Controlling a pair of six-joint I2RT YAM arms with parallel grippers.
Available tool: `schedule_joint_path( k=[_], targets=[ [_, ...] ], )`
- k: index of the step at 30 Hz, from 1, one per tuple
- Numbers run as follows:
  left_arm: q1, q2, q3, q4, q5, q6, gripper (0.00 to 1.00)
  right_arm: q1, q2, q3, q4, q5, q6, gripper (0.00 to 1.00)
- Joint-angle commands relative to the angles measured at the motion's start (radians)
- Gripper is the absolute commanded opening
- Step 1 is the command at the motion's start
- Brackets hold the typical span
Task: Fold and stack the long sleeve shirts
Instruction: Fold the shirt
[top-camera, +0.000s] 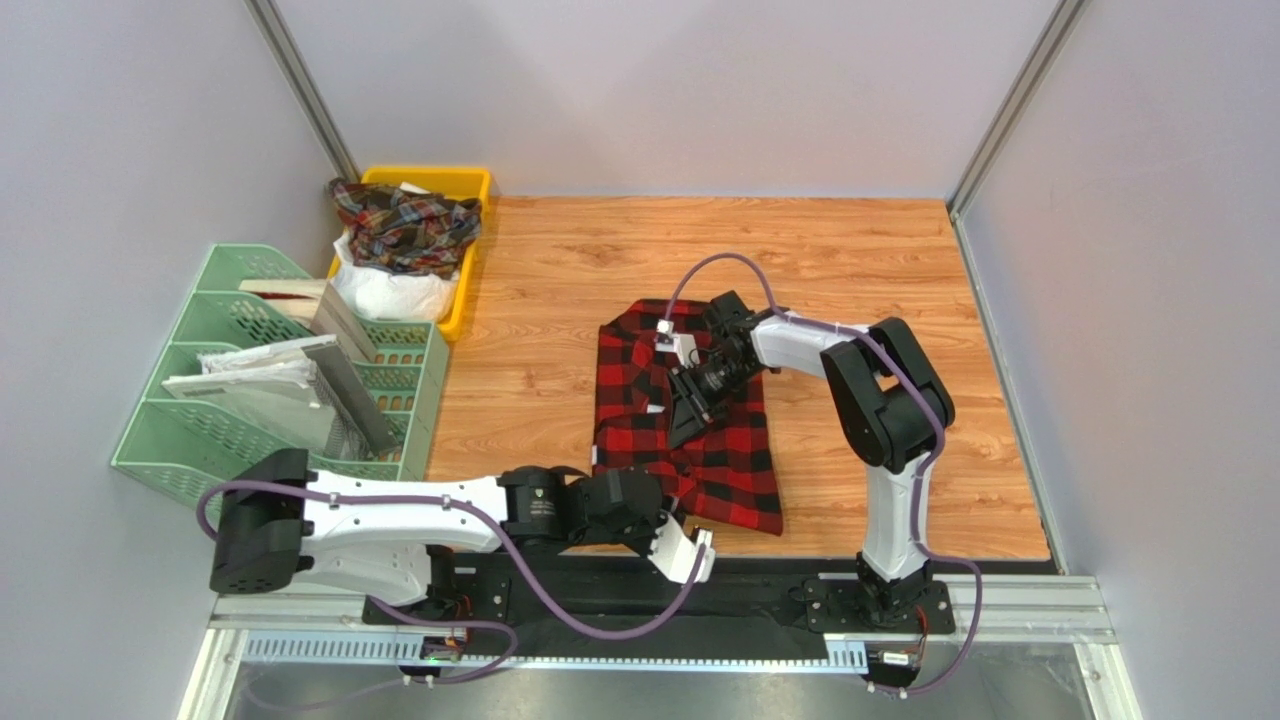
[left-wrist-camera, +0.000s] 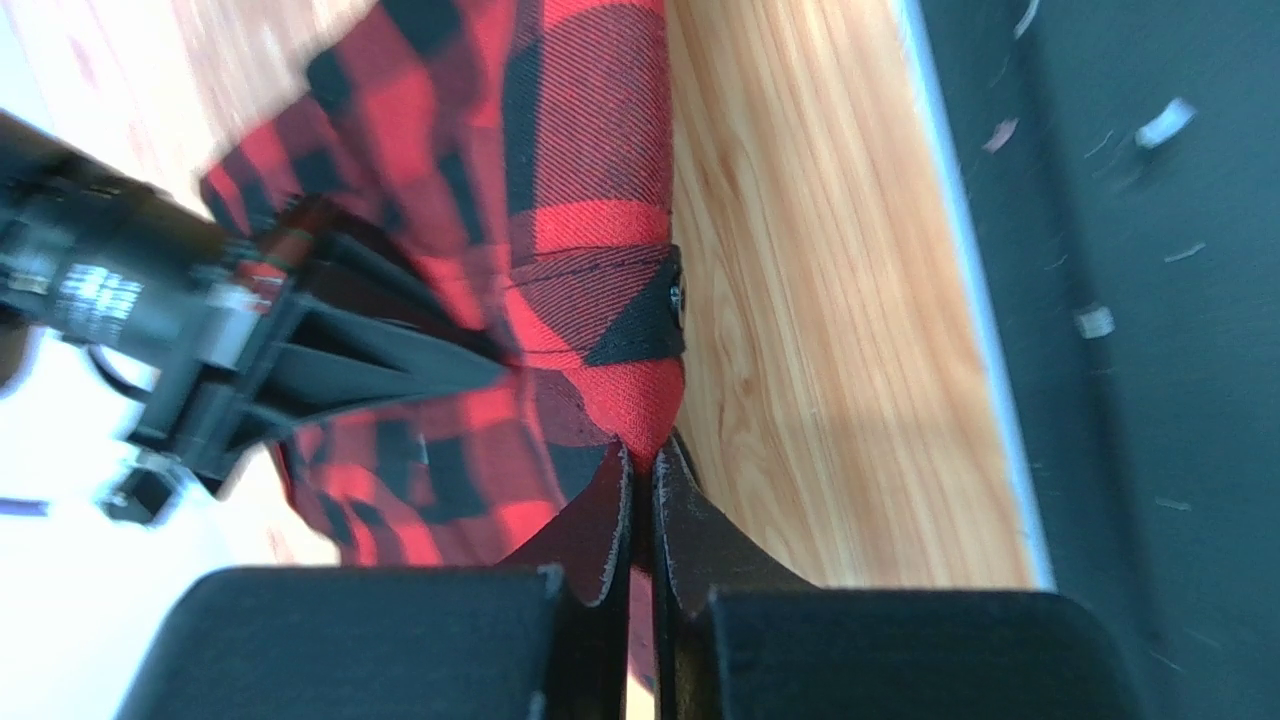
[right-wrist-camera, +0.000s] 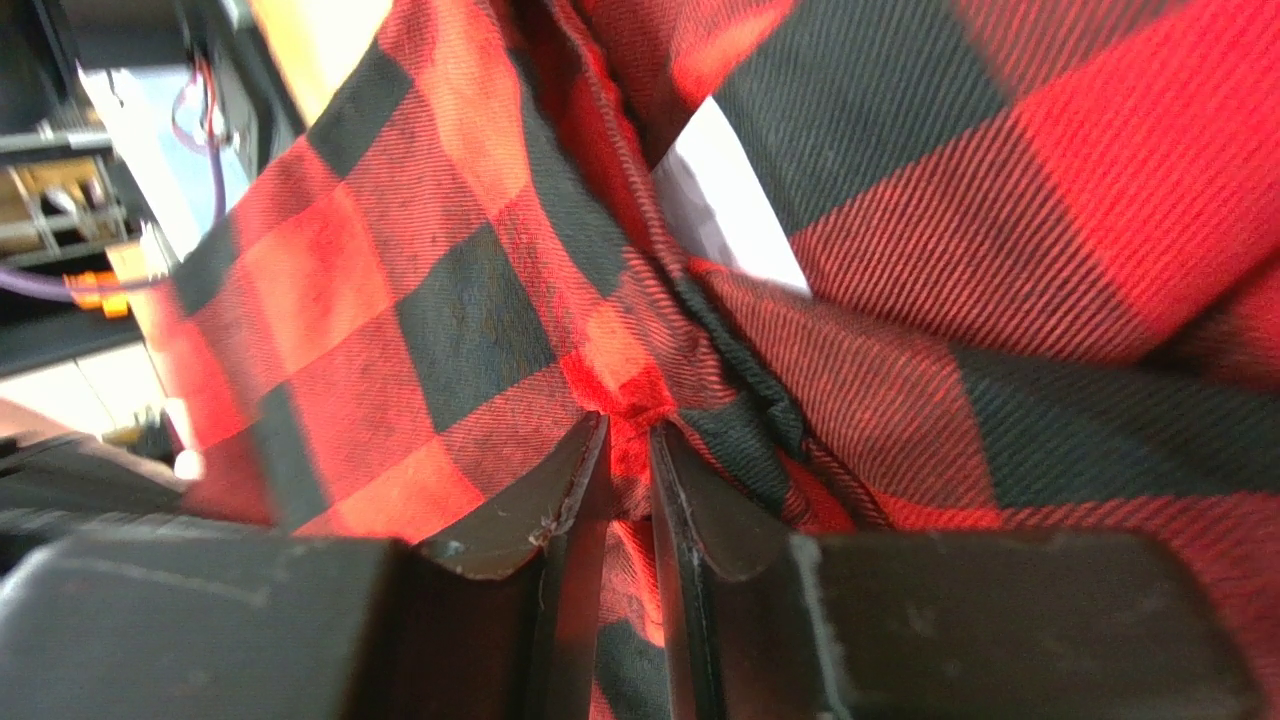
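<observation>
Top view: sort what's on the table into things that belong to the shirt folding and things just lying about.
Belongs to the job: red-and-black shirt; left fingers pinching its near edge; right fingers at its cloth; plaid garment in the yellow bin, probably another shirt.

Lying about: green file rack; papers in it; white bundle in the bin.

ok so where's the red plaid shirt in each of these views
top external: red-and-black check shirt lies at the picture's centre, slightly low.
left wrist: shirt fills the upper middle, its cuff pinched by the left gripper.
right wrist: shirt fills nearly the whole frame.
shared landmark: the right gripper, slightly open at the shirt in all three.
</observation>
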Motion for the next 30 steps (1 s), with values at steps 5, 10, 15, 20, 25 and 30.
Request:
schedule_joint_path(
  k=[5, 10, 15, 20, 25, 30],
  targets=[
    [-0.012, -0.092, 0.175, -0.389, 0.200, -0.182, 0.00, -0.009, -0.151, 0.068, -0.084, 0.004, -0.059, 0.31],
    [0.046, -0.066, 0.247, -0.442, 0.319, -0.182, 0.00, -0.070, -0.089, 0.211, -0.155, 0.042, -0.113, 0.31],
    [0.224, 0.019, 0.366, -0.505, 0.454, -0.156, 0.00, -0.098, 0.000, 0.330, -0.198, 0.080, -0.156, 0.31],
    [0.423, 0.187, 0.520, -0.571, 0.643, -0.029, 0.00, -0.105, 0.059, 0.375, -0.241, 0.070, -0.179, 0.30],
    [0.557, 0.461, 0.745, -0.715, 0.830, 0.123, 0.04, -0.124, 0.073, 0.386, -0.251, 0.039, -0.173, 0.32],
    [0.692, 0.686, 0.926, -0.798, 0.915, 0.183, 0.20, -0.182, 0.053, 0.439, -0.312, 0.046, -0.191, 0.48]
  ],
)
